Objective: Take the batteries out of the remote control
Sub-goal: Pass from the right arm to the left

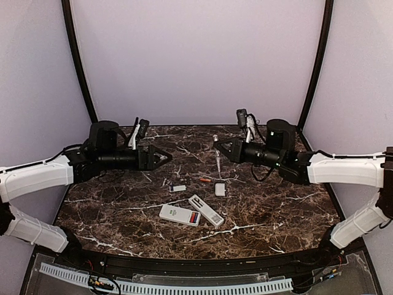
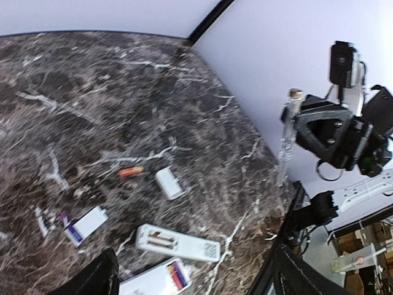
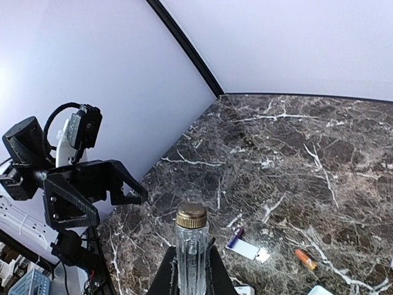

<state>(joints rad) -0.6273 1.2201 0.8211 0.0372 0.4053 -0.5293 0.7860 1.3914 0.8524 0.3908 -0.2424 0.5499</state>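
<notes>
Top view: left pincer is spread wide and empty. Right pincer is clamped on a clear tool. Both hang above the bench, upper middle. Centre frame there are two remotes, a wide remote and a slim remote, plus a left cover and a right cover, both off. One orange cell lies loose between the covers.

Left wrist: the slim remote has no cells in its bay. The wide one, bottom edge, shows red and purple ones, can't count them. One purple cell sits right by the left cover.

Right wrist: the same two loose cells, lower right.

Cells look light, stiff, slick and rolly, so I'd pinch mid-barrel or lever up one end.
</notes>
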